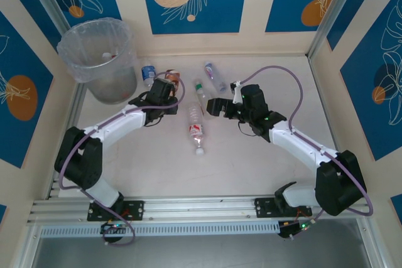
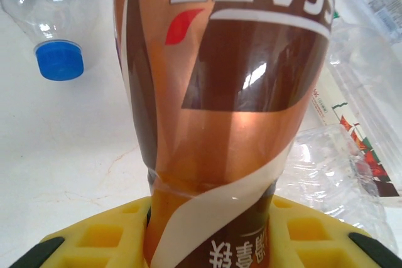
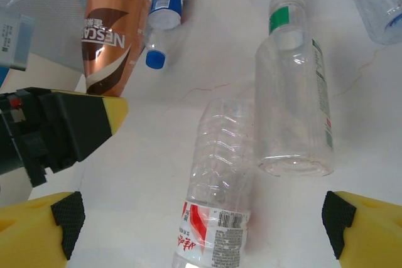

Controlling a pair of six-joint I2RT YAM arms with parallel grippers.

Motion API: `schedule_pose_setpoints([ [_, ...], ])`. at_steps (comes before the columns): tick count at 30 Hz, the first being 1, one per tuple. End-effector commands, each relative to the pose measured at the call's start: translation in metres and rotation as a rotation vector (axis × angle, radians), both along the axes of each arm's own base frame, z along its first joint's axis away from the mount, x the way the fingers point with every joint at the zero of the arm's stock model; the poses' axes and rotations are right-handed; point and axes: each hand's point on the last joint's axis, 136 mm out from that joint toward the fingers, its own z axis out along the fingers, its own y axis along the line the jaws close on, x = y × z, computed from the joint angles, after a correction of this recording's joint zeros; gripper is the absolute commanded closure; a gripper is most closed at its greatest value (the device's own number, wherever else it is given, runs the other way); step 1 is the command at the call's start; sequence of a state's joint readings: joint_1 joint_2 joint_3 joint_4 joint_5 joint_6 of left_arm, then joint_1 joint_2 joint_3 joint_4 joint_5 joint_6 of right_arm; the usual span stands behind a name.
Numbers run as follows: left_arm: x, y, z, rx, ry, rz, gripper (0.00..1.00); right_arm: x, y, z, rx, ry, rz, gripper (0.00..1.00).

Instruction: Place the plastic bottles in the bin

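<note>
Bottle (image 2: 226, 123), brown-labelled, sits clamped in left end effector (image 2: 207, 238).

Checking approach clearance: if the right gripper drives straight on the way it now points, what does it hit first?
Most likely the clear bottle with the red label, lying between the open jaws of the right gripper. The green-labelled bottle sits beside that line. Depth is hard to judge.
</note>
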State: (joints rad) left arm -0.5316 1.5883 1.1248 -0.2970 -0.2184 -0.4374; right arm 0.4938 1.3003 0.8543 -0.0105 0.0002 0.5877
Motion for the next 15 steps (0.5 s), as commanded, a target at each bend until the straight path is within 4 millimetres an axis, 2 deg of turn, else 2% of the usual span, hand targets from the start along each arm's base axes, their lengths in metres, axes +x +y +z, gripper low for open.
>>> schedule_pose_setpoints([
  [1,-0.001,0.003,0.035,-0.008,-0.055,-0.01,1.0,0.0,0.003,0.02,-0.002,-0.103,0.017,0.0],
  [8,-0.008,0.008,0.071,-0.01,-0.101,-0.022,1.0,-0.001,0.006,0.027,-0.019,-0.236,0.01,0.0],
  [15,-0.014,0.02,0.115,-0.005,-0.173,-0.017,1.0,-0.001,0.006,0.03,-0.037,-0.251,0.011,0.01],
])
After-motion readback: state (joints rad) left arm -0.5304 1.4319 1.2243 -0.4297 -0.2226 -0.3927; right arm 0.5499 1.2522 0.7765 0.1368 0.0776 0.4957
